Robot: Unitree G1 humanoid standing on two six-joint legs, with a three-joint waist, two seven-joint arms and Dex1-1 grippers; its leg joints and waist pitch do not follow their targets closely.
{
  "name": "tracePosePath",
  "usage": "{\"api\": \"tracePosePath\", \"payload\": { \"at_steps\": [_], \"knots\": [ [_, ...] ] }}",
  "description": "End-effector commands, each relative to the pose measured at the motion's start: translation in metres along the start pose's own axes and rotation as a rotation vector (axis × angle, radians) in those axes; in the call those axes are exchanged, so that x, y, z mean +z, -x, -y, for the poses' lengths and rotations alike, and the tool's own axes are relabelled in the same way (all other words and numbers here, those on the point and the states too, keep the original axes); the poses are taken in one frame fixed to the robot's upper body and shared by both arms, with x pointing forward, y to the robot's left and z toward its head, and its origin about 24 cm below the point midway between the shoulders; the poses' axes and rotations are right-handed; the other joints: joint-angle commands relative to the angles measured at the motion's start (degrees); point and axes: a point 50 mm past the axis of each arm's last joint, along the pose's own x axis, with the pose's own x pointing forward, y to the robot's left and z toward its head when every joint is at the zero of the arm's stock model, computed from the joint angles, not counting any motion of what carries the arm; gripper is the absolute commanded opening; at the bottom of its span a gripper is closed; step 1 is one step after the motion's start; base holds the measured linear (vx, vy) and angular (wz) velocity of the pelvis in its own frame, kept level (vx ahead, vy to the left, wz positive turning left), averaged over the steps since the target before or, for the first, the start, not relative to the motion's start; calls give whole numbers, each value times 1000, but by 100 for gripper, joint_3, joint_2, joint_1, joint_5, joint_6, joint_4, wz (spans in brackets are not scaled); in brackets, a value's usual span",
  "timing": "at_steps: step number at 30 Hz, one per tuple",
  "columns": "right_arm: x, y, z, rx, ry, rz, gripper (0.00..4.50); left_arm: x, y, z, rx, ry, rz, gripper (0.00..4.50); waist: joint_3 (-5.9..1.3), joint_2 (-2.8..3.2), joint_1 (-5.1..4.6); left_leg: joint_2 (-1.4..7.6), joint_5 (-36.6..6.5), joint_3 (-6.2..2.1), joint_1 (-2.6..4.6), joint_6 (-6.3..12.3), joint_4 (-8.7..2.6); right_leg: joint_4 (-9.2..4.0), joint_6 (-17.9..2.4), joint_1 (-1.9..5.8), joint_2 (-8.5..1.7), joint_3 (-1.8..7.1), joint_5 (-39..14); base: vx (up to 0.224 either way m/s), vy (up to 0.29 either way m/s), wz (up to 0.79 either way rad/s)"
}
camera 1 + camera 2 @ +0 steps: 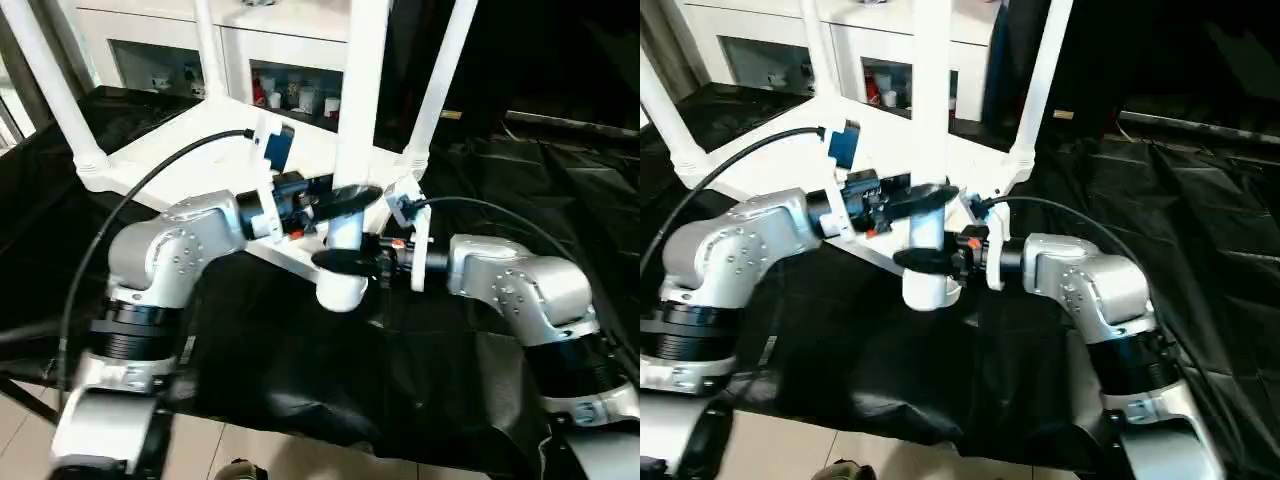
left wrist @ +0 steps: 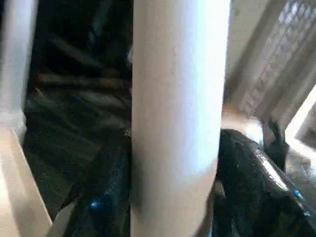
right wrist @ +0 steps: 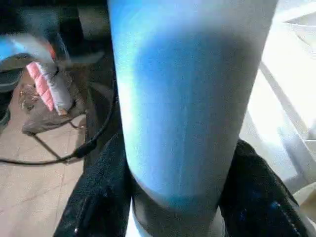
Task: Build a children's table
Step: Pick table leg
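The white table top [image 1: 305,150] lies upside down on the black-draped work table. Three white legs [image 1: 52,90] [image 1: 207,50] [image 1: 440,80] stand upright in its corner sockets. A fourth leg [image 1: 362,90] stands at the near corner socket [image 1: 340,290]. My left gripper [image 1: 352,197] is shut on this leg from the left. Just below it, my right gripper [image 1: 345,262] is shut on the same leg from the right. In the left wrist view the leg [image 2: 177,123] sits between black fingers [image 2: 252,173]. The right wrist view shows the leg [image 3: 187,108] gripped by the fingers [image 3: 98,197].
The black drape [image 1: 300,370] covers the work table, whose front edge runs close to my forearms, with tiled floor [image 1: 250,450] below. A white cabinet [image 1: 290,80] with small items on its shelves stands behind. A black cable [image 1: 130,200] arcs over my left arm.
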Motion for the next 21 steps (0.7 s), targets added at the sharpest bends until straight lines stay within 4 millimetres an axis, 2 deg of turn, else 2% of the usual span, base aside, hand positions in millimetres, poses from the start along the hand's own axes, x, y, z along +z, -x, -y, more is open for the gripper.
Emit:
{"api": "tracePosePath", "payload": {
  "at_steps": [1,2,4,6,7,8,10,11,12,13,15,16,17,19,20,21],
  "knots": [
    [10,5,5,-57,18,59,191,19,0,-4,35,-6,173,302,-458,-39,14,236,-1580,-143,199,-395,-401,-415,-1038,198,-232,157,-1535,0,0,0],
    [10,4,7,-88,3,90,191,29,3,-10,66,78,336,302,-461,-38,21,232,-1552,-132,199,-404,-389,-403,-1106,201,-241,155,-1464,0,0,0],
    [11,4,8,-107,-6,110,191,33,7,-13,69,122,412,302,-473,-39,28,226,-1547,-142,195,-381,-383,-393,-1134,206,-234,147,-1402,0,0,0],
    [11,4,10,-130,-9,127,191,34,10,-15,72,127,438,302,-466,-37,21,223,-1509,-145,194,-336,-395,-400,-1074,205,-220,142,-1395,0,0,0],
    [12,4,15,-211,-15,174,191,32,18,-22,91,145,481,302,-469,-4,16,224,-1463,-145,198,-340,-395,-393,-1046,200,-214,145,-1360,0,0,0],
    [13,5,18,-247,-14,192,191,32,21,-24,96,158,493,302,-468,-16,-6,215,-1475,-134,197,-362,-394,-398,-1031,175,-207,149,-1368,0,0,0],
    [12,10,28,-362,-11,219,191,27,25,-30,148,94,429,302,-470,8,-4,219,-1511,-145,212,-415,-405,-410,-985,165,-210,145,-1447,0,0,0],
    [12,11,29,-376,-4,218,191,25,25,-31,156,79,412,302,-472,4,-17,221,-1572,-144,225,-458,-415,-410,-899,174,-192,146,-1501,0,0,0],
    [7,18,37,-471,50,186,191,12,24,-36,195,-83,217,302,-472,26,-17,228,-1584,-146,235,-478,-417,-409,-886,170,-194,149,-1492,0,0,0],
    [4,22,41,-516,78,165,191,4,24,-38,203,-175,99,302,-469,31,-6,244,-1651,-178,255,-537,-450,-454,-543,142,-191,164,-1694,0,0,0],
    [-1,29,44,-560,111,146,190,-17,25,-43,177,-354,-158,302,-465,34,13,240,-1653,-174,256,-581,-456,-465,-436,143,-195,178,-1646,0,0,0],
    [-2,32,45,-567,120,148,190,-24,26,-45,166,-402,-240,320,-464,42,9,238,-1687,-167,261,-591,-458,-455,-413,132,-185,183,-1641,0,0,0],
    [-4,35,44,-570,119,146,190,-35,28,-48,128,-459,-366,330,-472,26,-6,232,-1670,-167,243,-598,-458,-425,-426,153,-190,186,-1556,0,0,0],
    [-6,40,44,-584,106,154,190,-54,37,-53,53,-491,-569,337,-479,36,-16,228,-1612,-169,233,-559,-456,-404,-527,155,-201,187,-1405,0,0,0],
    [-6,42,44,-589,103,158,190,-58,41,-56,36,-522,-629,351,-497,103,-30,222,-1544,-169,238,-571,-440,-371,-677,160,-204,183,-1183,0,0,0],
    [-6,44,44,-595,105,161,190,-61,43,-59,33,-543,-664,351,-501,63,-53,221,-1512,-155,226,-550,-434,-360,-818,178,-204,173,-991,0,0,0]
  ]
}}
